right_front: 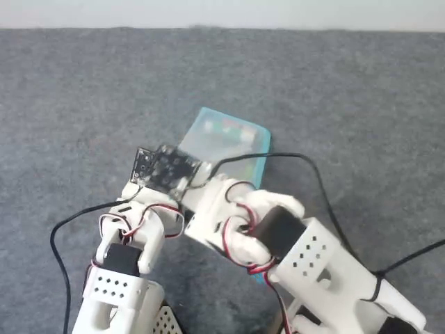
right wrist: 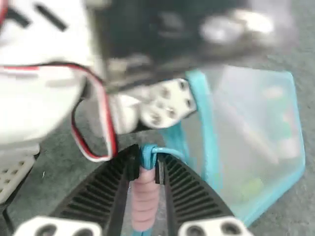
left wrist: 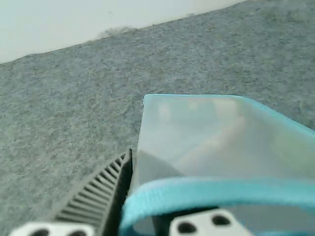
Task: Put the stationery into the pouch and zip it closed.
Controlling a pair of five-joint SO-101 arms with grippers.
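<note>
We see the translucent pouch (right_front: 226,142) held up over mid-counter, just beyond both arms, which come in from the near side of the grey counter (right_front: 348,83). The stationery (right_front: 229,130) shows as coloured shapes through the wall, so we judge it is already inside and the step in hand is the zipping. In the right wrist view the right gripper (right wrist: 145,164) has its fingers pinched shut on the pink zip pull (right wrist: 143,196), whose teal loop sits at the fingertips. The left gripper (left wrist: 147,196) has its fingers closed around the near end of the pouch, right at the teal zip band (left wrist: 216,189), touching it. We cannot tell how far along the band the slider has run. To do this well, we would keep the left grip firm as an anchor, so the band is taut, not bunched. We would draw the pull straight along the line of the band. A pull at an angle could twist the pouch or slip the small tab from the fingers, so we judge a slow, steady draw is safest.
</note>
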